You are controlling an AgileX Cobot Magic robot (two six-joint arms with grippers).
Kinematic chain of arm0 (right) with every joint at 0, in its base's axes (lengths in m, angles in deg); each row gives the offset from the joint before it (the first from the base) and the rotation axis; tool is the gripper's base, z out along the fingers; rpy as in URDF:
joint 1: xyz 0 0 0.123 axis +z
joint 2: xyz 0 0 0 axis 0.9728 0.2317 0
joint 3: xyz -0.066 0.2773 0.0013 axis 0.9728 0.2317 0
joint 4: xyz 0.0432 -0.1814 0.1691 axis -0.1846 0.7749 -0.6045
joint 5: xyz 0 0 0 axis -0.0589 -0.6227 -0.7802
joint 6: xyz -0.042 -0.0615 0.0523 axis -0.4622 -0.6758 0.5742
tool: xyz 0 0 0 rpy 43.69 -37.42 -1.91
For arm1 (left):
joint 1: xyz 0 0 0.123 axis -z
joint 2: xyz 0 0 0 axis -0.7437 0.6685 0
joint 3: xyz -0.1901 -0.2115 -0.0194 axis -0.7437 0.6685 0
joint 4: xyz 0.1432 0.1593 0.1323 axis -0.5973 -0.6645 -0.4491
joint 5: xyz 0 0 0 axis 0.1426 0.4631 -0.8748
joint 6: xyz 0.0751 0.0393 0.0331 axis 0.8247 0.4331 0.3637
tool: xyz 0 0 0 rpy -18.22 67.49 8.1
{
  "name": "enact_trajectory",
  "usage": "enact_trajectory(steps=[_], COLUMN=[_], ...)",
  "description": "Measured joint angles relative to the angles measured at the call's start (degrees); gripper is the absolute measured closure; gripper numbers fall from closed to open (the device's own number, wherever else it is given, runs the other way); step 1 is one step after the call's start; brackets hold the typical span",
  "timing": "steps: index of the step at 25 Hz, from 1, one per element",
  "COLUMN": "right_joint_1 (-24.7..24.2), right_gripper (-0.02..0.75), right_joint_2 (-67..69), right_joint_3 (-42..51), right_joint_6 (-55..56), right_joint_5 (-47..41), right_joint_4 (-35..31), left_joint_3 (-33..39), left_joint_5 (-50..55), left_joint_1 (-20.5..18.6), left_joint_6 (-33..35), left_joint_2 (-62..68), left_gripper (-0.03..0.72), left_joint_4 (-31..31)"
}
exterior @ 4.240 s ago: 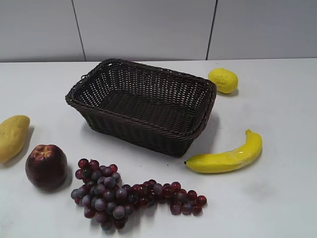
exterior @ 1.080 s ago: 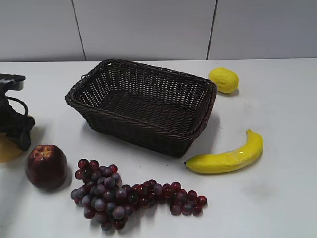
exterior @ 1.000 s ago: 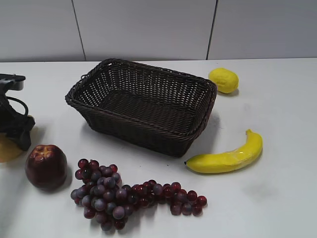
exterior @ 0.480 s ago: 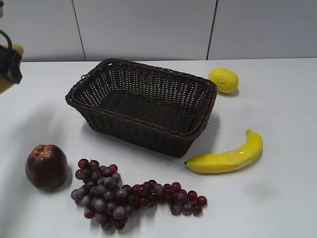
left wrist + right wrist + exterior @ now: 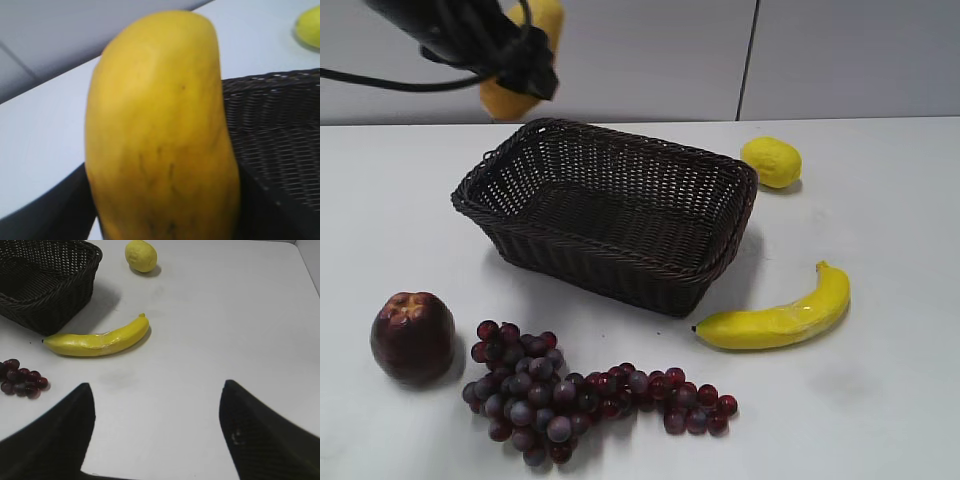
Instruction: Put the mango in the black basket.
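Aloft, the mango [image 5: 525,60] is pinched by the left gripper [image 5: 515,65] above the back-left corner of the black basket [image 5: 610,205]; the right gripper [image 5: 155,435] is held spread, away from the basket.

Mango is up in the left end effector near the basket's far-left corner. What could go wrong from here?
1. The mango hangs over the black basket's back-left rim, not its middle; released now, it might strike the rim and roll onto the table.
2. The left end effector grips around the middle, both ends of the mango projecting free, so it may slip or swing.
3. Lowering here could snag the braided rim.
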State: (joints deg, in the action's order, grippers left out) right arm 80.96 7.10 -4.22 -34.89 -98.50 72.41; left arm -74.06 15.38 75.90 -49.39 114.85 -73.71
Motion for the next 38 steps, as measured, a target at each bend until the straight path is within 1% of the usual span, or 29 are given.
enact_trajectory(steps=[4,7,12,16,20,22,25,28,32,34,36,38], right_joint_1=[0.0,0.0,0.0,0.0,0.0,0.0,0.0,0.0,0.0,0.0,0.0,0.0], right_gripper=[0.146,0.146,0.146,0.146,0.146,0.146,0.146,0.146,0.146,0.146,0.146,0.146], right_joint_2=[0.0,0.0,0.0,0.0,0.0,0.0,0.0,0.0,0.0,0.0,0.0,0.0], right_joint_3=[0.0,0.0,0.0,0.0,0.0,0.0,0.0,0.0,0.0,0.0,0.0,0.0], right_joint_6=[0.0,0.0,0.0,0.0,0.0,0.0,0.0,0.0,0.0,0.0,0.0,0.0], right_joint_5=[0.0,0.0,0.0,0.0,0.0,0.0,0.0,0.0,0.0,0.0,0.0,0.0], right_joint_4=[0.0,0.0,0.0,0.0,0.0,0.0,0.0,0.0,0.0,0.0,0.0,0.0], left_joint_3=[0.0,0.0,0.0,0.05,-0.3,-1.24,-4.37,-10.16,-18.39,-21.57,-22.35,-21.36], left_joint_5=[-5.3,-7.41,-3.73,-1.4,-0.75,0.97,5.93,13.8,25.47,31.22,33.36,34.12], left_joint_1=[5.19,6.85,7.0,7.0,6.95,6.95,6.51,5.33,2.45,0.19,-1.75,-4.32], left_joint_6=[0.02,0.02,0.02,0.02,0.02,0.02,0.02,-0.39,-2.98,-4.57,-5.35,-6.19], left_joint_2=[5.56,9.34,14.97,16.43,16.43,16.43,16.43,16.43,16.22,15.65,14.68,12.73], left_gripper=[0.101,0.101,0.101,0.101,0.02,0.01,0.007,0.008,0.027,0.046,0.073,0.111], left_joint_4=[0.05,0.05,-0.01,-0.01,-0.01,-0.01,-0.32,-1.24,-2.86,-4.55,-5.62,-5.68])
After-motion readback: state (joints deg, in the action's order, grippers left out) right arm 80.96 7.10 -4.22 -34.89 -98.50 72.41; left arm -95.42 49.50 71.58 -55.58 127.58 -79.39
